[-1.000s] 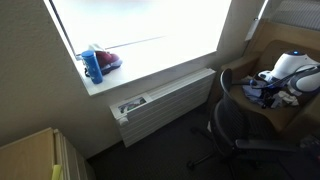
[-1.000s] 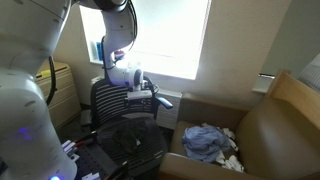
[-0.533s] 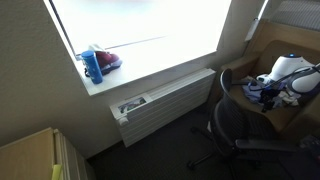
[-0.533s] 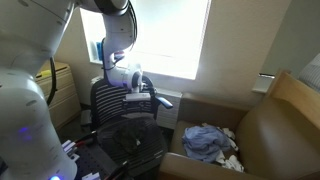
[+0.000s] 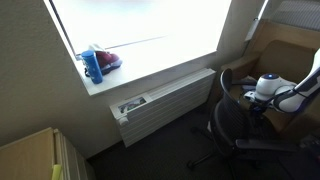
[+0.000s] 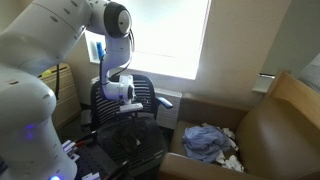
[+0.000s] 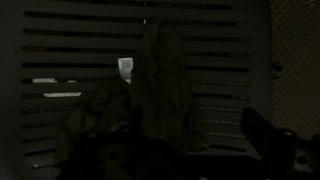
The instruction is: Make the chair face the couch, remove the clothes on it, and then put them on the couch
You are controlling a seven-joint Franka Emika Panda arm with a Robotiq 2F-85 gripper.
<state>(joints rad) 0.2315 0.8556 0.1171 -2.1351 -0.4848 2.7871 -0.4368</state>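
Note:
The black mesh office chair (image 6: 140,135) stands beside the brown couch (image 6: 270,130); it also shows in an exterior view (image 5: 232,125). A blue and white pile of clothes (image 6: 208,141) lies on the couch seat. My gripper (image 6: 136,104) is low over the chair's seat, with the white wrist (image 5: 268,87) above the seat. In the dark wrist view, the two fingers stand wide apart around (image 7: 175,150), and a dark garment with a white tag (image 7: 158,85) lies on the chair's slatted seat between them. The jaws look open.
A white radiator (image 5: 165,100) runs under the bright window. A blue bottle and a red item (image 5: 95,63) sit on the sill. A wooden cabinet (image 5: 30,155) is at the near corner. The couch armrest (image 6: 295,95) rises at the right.
The arm has swung down and sideways from the top of the chair's backrest to lower over the seat. The clothes on the couch have not moved.

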